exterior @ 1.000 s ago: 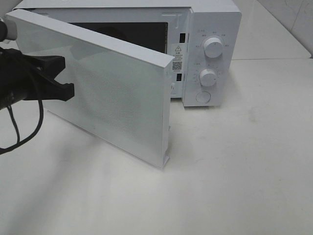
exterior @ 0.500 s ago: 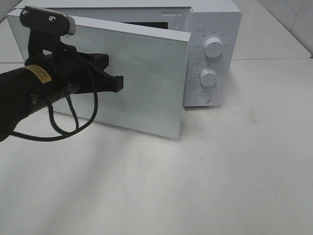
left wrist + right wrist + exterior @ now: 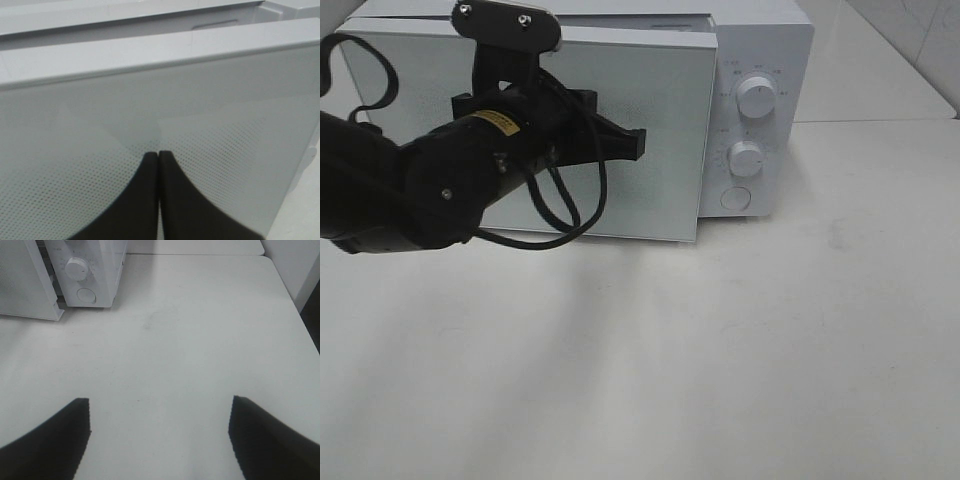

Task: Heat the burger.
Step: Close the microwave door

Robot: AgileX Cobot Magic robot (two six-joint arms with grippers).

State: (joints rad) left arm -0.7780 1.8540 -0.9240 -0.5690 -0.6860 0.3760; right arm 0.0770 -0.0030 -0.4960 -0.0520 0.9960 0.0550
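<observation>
Pushing on the microwave door (image 3: 660, 195) with the left gripper (image 3: 638, 146) — fingers squeezed together, nothing between them. Black tips right up against the dotted front of the door, looking like a touch, about halfway up it and nearer the knob side of the microwave (image 3: 790, 50). Door almost shut, yet not quite flat against the white box, with a thin gap along its top edge. Fat black left arm (image 3: 410, 190) reaching across in front of the door, with a black cable (image 3: 570, 215) looping down off it. Small grey camera block (image 3: 510, 25) sitting on top of that arm, level with the microwave's top edge. On the microwave's front, beside the door: an upper knob (image 3: 757, 97), a lower knob (image 3: 746, 158) right below, and a round button (image 3: 735, 198) at the bottom. All white. Out in front of the microwave, off to its knob side and well apart from it, the right gripper (image 3: 159, 400) up over the white table (image 3: 200, 315) — fingers spread wide, holding nothing at all. Cannot tell where the burger is; not shown in any view, and no seeing through the milky door.
</observation>
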